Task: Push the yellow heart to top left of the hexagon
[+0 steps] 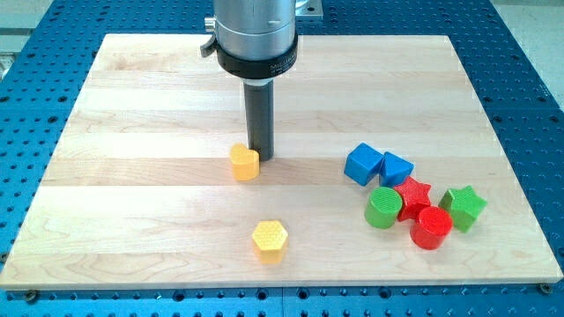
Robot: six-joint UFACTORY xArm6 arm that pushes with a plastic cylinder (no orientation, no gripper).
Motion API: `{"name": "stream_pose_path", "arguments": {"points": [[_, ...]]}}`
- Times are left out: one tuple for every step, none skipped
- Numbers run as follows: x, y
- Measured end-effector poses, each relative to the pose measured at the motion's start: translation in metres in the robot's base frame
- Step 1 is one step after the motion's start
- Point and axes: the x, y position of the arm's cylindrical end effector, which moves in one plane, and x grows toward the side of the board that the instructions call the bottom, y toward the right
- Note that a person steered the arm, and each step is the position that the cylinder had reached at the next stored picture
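The yellow heart [244, 163] lies near the middle of the wooden board. The yellow hexagon [270, 240] lies below it and slightly to the view's right, near the board's bottom edge. My tip [261, 156] stands right at the heart's upper right side, touching or almost touching it. The rod hangs from the grey arm body at the view's top.
A cluster sits at the view's right: a blue cube [362, 164], a blue triangular block [396, 167], a green cylinder [384, 208], a red star [412, 196], a red cylinder [432, 228] and a green star [463, 208]. The board [132, 106] lies on a blue perforated table.
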Motion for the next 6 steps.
{"name": "stream_pose_path", "arguments": {"points": [[-0.018,-0.001],[0.001,-0.020],[0.074,-0.020],[0.076,-0.029],[0.073,-0.069],[0.090,-0.084]]}}
